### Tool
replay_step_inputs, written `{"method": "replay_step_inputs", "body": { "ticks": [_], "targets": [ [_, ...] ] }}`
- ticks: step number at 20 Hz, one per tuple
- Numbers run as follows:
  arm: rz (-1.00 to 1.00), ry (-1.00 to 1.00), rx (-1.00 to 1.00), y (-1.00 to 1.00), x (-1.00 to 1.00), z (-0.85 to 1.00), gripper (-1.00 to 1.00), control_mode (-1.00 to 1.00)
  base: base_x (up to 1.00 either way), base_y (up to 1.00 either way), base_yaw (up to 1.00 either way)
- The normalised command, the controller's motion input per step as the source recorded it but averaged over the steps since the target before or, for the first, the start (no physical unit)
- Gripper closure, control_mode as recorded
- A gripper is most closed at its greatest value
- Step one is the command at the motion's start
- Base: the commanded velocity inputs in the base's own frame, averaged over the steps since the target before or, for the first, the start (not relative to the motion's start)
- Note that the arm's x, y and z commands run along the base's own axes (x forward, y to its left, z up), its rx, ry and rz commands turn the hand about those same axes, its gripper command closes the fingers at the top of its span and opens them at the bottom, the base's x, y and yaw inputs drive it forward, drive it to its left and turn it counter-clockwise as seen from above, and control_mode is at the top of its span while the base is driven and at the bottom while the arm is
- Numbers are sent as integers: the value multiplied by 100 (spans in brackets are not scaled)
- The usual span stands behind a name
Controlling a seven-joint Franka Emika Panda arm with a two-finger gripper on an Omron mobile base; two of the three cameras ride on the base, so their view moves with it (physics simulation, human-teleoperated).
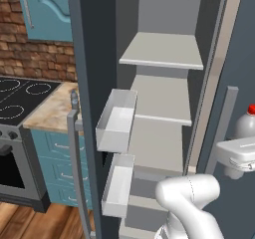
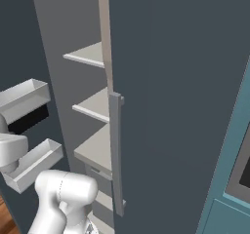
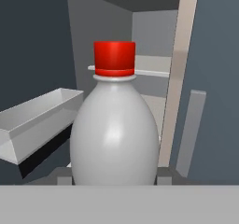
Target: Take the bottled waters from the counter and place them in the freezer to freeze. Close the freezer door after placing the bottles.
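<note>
Hand view: gripper (image 3: 114, 180) holds red-cap bottle (image 3: 114, 134) upright.

glossy smooth whitish plastic bottle (image 3: 114, 134), matt pale freezer shelves (image 1: 162, 51), marbled stone counter (image 1: 52, 111).

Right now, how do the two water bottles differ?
The whitish bottle has a red cap; the grey-blue bottle looks darker, with no red. The whitish bottle is held in the shut claw before the open freezer; the grey-blue bottle stands on the counter. Both are upright.
</note>
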Motion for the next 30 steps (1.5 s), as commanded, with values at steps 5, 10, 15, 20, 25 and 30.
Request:
{"method": "replay_step_inputs", "body": {
  "ticks": [5, 10, 15, 20, 25, 30],
  "targets": [
    [0, 0, 0, 0, 0, 0, 100, -100, 0, 0, 0],
    [0, 0, 0, 0, 0, 0, 100, -100, 0, 0, 0],
    [-6, 0, 0, -4, 2, 17, 100, -100, 0, 0, 0],
    [-20, 0, 0, -1, 1, 63, 100, -100, 0, 0, 0],
    [-9, 0, -2, 0, 32, 54, 100, -100, 0, 0, 0],
    [0, -1, 1, -11, 25, 4, 100, -100, 0, 0, 0]
  ]
}}
